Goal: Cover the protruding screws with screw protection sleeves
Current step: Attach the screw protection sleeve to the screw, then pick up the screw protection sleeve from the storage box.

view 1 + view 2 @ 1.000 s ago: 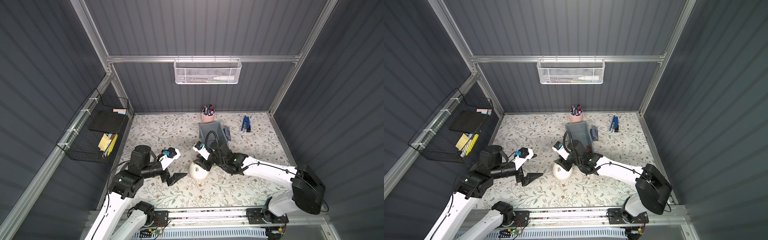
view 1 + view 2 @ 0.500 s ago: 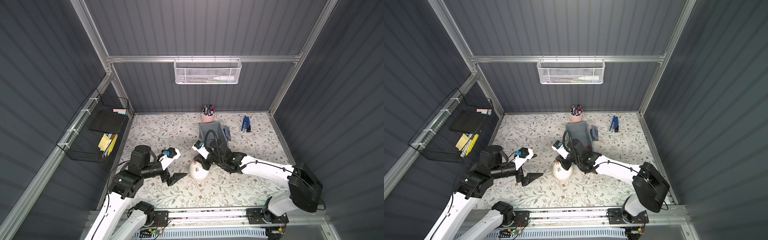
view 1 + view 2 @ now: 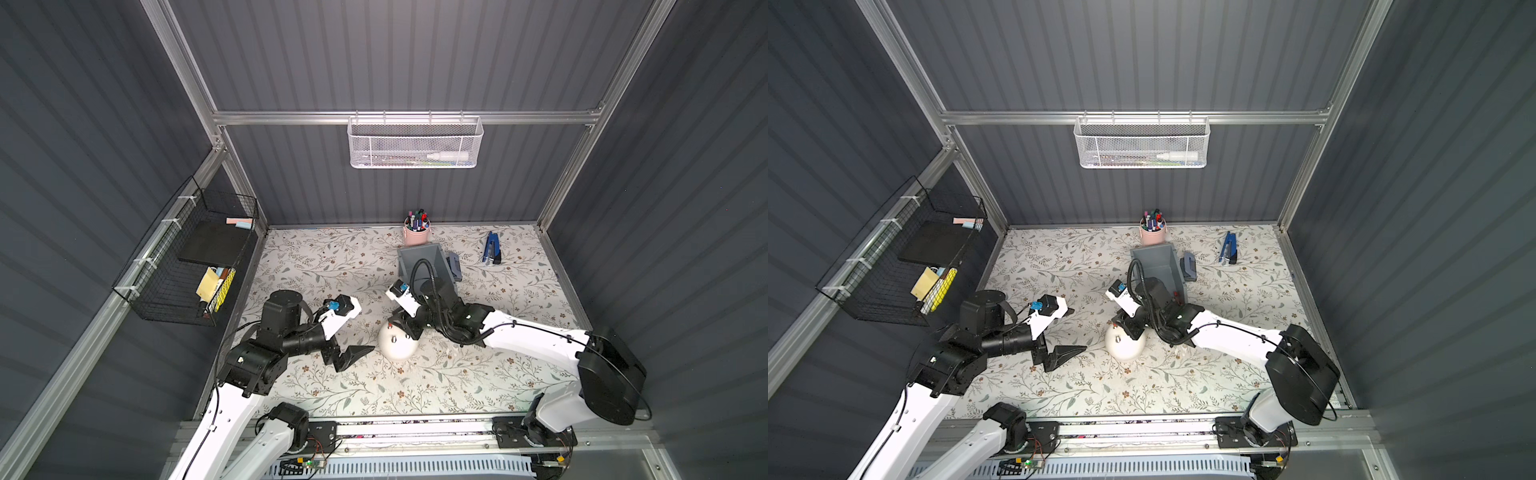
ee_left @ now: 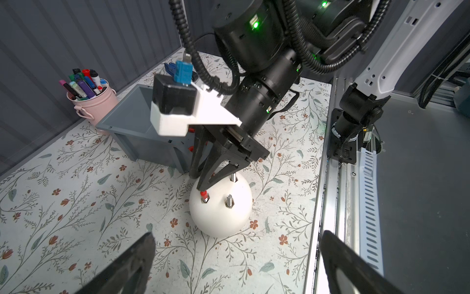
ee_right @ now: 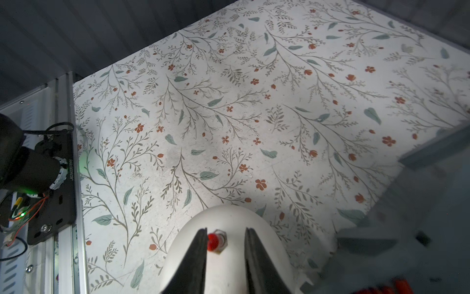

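A white dome (image 3: 398, 345) (image 3: 1126, 345) stands on the flowered table between the arms. My right gripper (image 5: 225, 230) (image 4: 203, 187) (image 3: 400, 326) reaches over it at a slant, jaws a little apart. Between them a red screw protection sleeve (image 5: 213, 241) (image 4: 203, 195) sits on one stud, close against one finger (image 5: 198, 252). Two bare protruding screws (image 4: 229, 201) (image 4: 232, 177) stick up beside it. The left gripper (image 4: 237, 235) (image 3: 353, 358) (image 3: 1065, 357) is wide open and holds nothing, high over the table left of the dome. More red sleeves (image 5: 398, 286) show blurred in the grey bin (image 4: 127, 122).
The grey bin (image 3: 424, 262) stands just behind the dome, with a pink cup of marker pens (image 3: 417, 235) behind it. A small grey object (image 3: 454, 266) and a blue tool (image 3: 492, 249) lie at the back right. A metal rail (image 4: 340, 178) borders the table's front edge.
The right gripper has stayed over the dome with barely any shift. The left arm has not moved.
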